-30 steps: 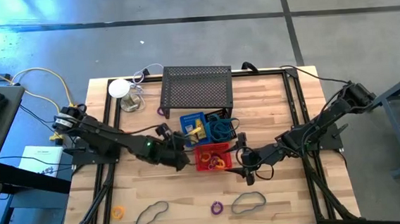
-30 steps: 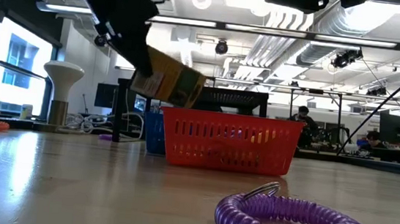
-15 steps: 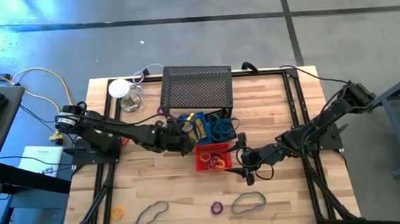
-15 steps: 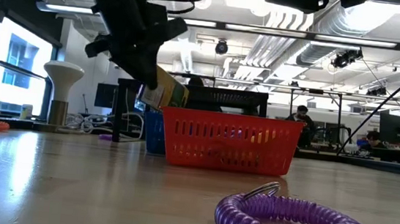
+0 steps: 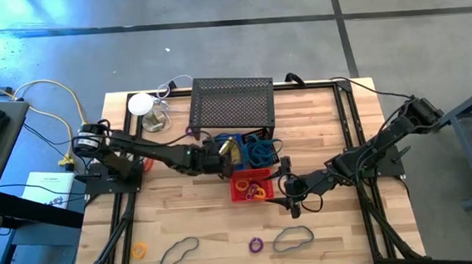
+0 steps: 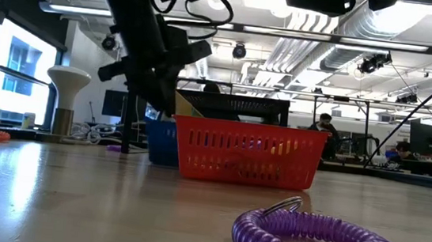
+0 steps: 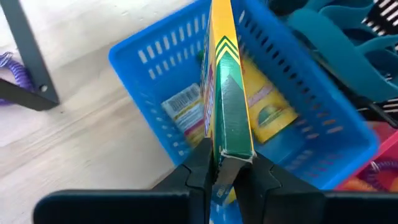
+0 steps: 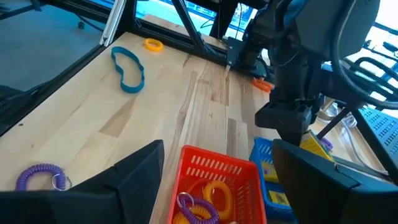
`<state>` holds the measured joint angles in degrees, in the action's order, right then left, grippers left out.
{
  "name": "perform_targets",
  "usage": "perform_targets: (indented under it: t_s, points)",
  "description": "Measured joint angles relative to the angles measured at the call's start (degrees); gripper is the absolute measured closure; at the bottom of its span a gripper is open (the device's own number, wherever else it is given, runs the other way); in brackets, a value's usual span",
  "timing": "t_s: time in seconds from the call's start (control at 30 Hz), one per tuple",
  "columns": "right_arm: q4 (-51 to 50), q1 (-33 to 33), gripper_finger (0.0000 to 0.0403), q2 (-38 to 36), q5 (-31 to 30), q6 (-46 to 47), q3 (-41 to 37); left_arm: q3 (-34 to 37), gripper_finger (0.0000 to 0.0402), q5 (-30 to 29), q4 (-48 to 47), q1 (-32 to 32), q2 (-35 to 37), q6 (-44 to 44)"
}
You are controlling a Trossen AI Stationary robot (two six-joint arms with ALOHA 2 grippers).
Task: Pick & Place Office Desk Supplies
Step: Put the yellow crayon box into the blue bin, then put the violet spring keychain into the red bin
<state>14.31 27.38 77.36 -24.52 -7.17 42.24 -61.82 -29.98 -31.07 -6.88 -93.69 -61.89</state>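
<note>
My left gripper [image 5: 223, 152] [image 7: 227, 165] is shut on a yellow and green printed box [image 7: 227, 93] [image 6: 190, 103] over the blue bin [image 5: 216, 138] [image 7: 143, 56]. Other yellow boxes [image 7: 264, 109] lie flat in that bin. My right gripper [image 5: 289, 195] [image 8: 217, 149] waits open, right of the red bin [image 5: 234, 190] [image 8: 214, 165]. Orange and purple rings [image 8: 205, 199] lie in the red bin. Flat on the table lie a purple ring [image 5: 255, 245] [image 6: 316, 238], a yellow ring [image 5: 138, 250] and two looped cords [image 5: 179, 251] [image 5: 294, 238]. My left gripper pinches the box's near end [image 7: 230, 155] between its two fingers, one on each broad face. The fingers [image 7: 202, 168] come slanting down from the table's left. The box stands on edge, reaching away from the fingers over the blue bin; whether its far end touches anything, I cannot tell.
The black mesh rack [image 5: 232, 103] stands just beyond the bins. A black bin with teal cords [image 5: 262, 151] sits right of the blue bin. A white lamp-like object [image 5: 141, 105] stands at the far left. Bare wood lies between the bins and the near edge.
My left gripper has carried the box toward the far edge and down, from beside the red bin to over the blue bin. The box has turned as it came down and now shows mostly behind the red bin in the low view.
</note>
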Motion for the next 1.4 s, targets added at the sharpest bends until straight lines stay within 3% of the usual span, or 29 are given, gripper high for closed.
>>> perform_targets:
  t_s: [0.3, 0.73, 1.1, 1.4]
  points:
    - [-0.8, 0.0, 0.0117, 0.0, 0.0, 0.3, 0.0, 0.0, 0.0356, 0.0, 0.9, 0.1, 0.0, 2.5]
    - [-0.8, 0.0, 0.0117, 0.0, 0.0, 1.0, 0.0, 0.0, 0.028, -0.4, 4.7, -0.3, 0.0, 7.9]
    - [-0.8, 0.0, 0.0117, 0.0, 0.0, 1.0, 0.0, -0.1, 0.0277, -1.0, 7.6, -0.5, 0.5, 10.9]
    - [-1.3, 0.0, 0.0117, 0.0, 0.0, 1.1, 0.0, -0.4, 0.0277, -3.1, 7.6, -1.1, 4.9, 21.2]
